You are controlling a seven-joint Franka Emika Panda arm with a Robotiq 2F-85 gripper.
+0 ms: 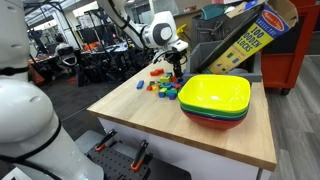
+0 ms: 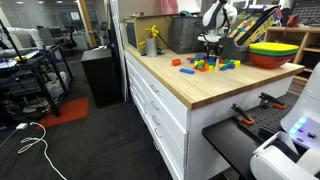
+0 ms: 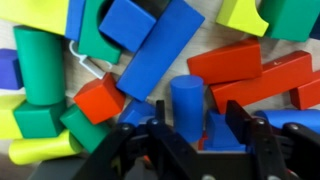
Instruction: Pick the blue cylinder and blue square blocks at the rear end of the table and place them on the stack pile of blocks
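Note:
In the wrist view my gripper (image 3: 200, 125) hangs low over the stack pile of blocks (image 3: 150, 60), a jumble of red, blue, green and yellow pieces. Its jaws are apart. A blue cylinder (image 3: 187, 103) stands between them, close to the left jaw, with a blue block (image 3: 215, 133) beside it by the right jaw. In both exterior views the gripper (image 1: 177, 68) (image 2: 211, 55) is down at the pile (image 1: 165, 88) (image 2: 208, 65) on the wooden table (image 1: 150, 118) (image 2: 190, 88). A loose blue block (image 1: 141, 85) (image 2: 186, 72) lies apart from the pile.
Stacked yellow, green and red bowls (image 1: 215, 97) (image 2: 272, 52) stand next to the pile. A "100 wooden blocks" box (image 1: 245, 40) leans behind them. A yellow object in a grey cup (image 2: 152, 40) and a dark bin (image 2: 182, 32) stand at the table's back.

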